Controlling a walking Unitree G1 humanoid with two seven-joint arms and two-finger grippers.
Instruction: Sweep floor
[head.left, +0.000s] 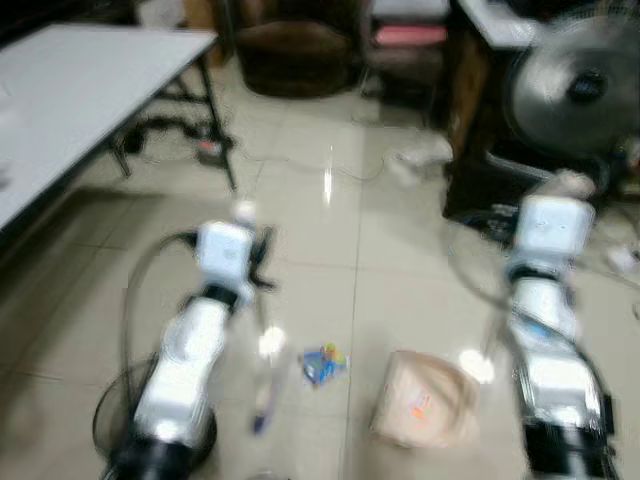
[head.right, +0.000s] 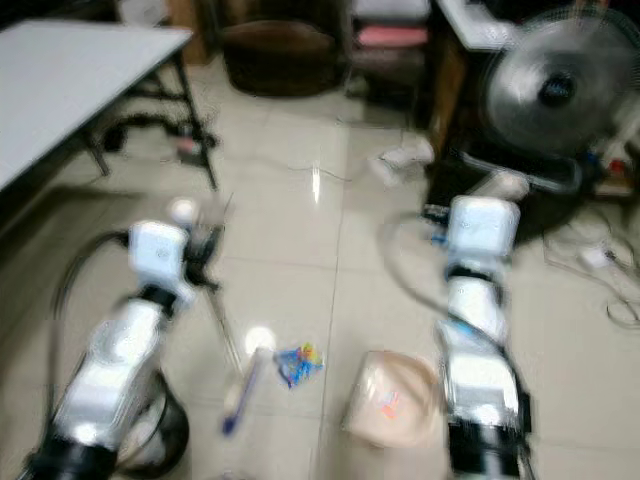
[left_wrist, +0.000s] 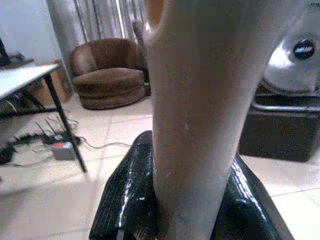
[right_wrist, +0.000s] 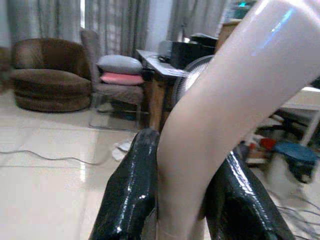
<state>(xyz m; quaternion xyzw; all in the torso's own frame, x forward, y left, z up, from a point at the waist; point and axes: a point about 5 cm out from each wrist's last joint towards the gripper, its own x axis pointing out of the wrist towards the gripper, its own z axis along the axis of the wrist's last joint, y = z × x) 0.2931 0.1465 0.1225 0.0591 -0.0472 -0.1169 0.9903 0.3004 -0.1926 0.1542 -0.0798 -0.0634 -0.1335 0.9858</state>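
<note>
The head views are blurred. My left gripper (left_wrist: 187, 200) is shut on a pale broom handle (left_wrist: 200, 100), which stands upright between its black fingers (left_wrist: 127, 195). The broom's thin stick (head.left: 262, 345) slants down to a bluish end (head.left: 260, 418) on the tiled floor. My right gripper (right_wrist: 180, 200) is shut on the pale dustpan handle (right_wrist: 220, 100). The beige dustpan (head.left: 425, 400) rests on the floor to the left of my right arm (head.left: 545, 300). A small blue and yellow scrap of litter (head.left: 322, 365) lies between the broom and the dustpan.
A white table (head.left: 90, 90) stands at the left, with cables and a power strip (head.left: 205, 150) under it. Behind are a brown armchair (head.left: 295, 55), a chair with cushions (right_wrist: 122, 70), and a large fan (head.left: 575, 90) at the right. A dark round bin (head.left: 110, 425) sits by my left arm.
</note>
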